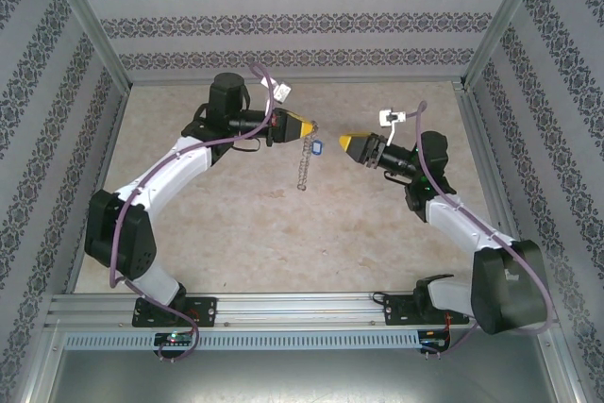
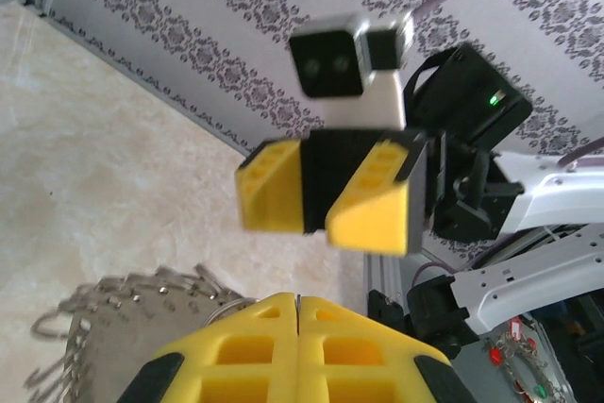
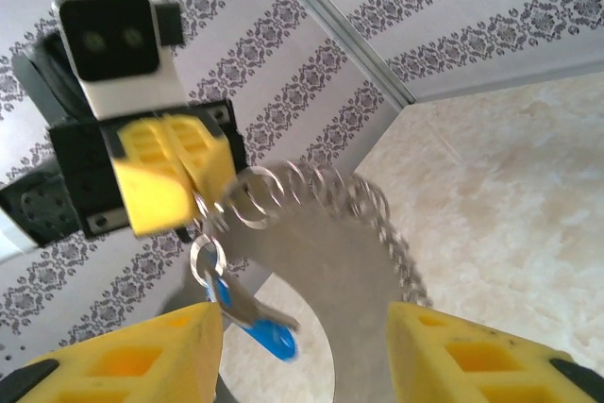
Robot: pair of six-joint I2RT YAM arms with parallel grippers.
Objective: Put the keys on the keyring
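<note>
Key [image 3: 269, 335]: blue head, short silver blade, dangling in the air from a small ring [image 3: 206, 257] just under the left gripper [image 3: 193, 176]. It looks hooked on already, though the blur hides the exact link-up.

Keyring [image 3: 316, 200]: floppy loop of silver links with a grey flat part across it, pinched at its top end. The rest hangs free above the worktop [image 1: 236, 233], and I can't tell whether its low end touches.

The left gripper's fingers [image 2: 255, 356] are pressed together with the ring metal between them. My guess is it's held high so the loop hangs free and the hook-on spot faces the other arm.

Right gripper [image 1: 351, 144]: directly opposite the left, nose to nose and near it but apart. Its fingers [image 3: 142, 356] stand spread with nothing between them. From its wrist camera the key hangs just in front of the gap, nearer the left-hand finger, untouched.

Judgement: this key's threading looks done or all but done. Spread fingers this close suggest either letting go or lining up for a regrip, and I can't say which.

Risks: the loop is slack and will swing if bumped, and the key is tiny against the fingers, so any regrip needs a careful line-up. I see other keys, red and green, off to the side.
</note>
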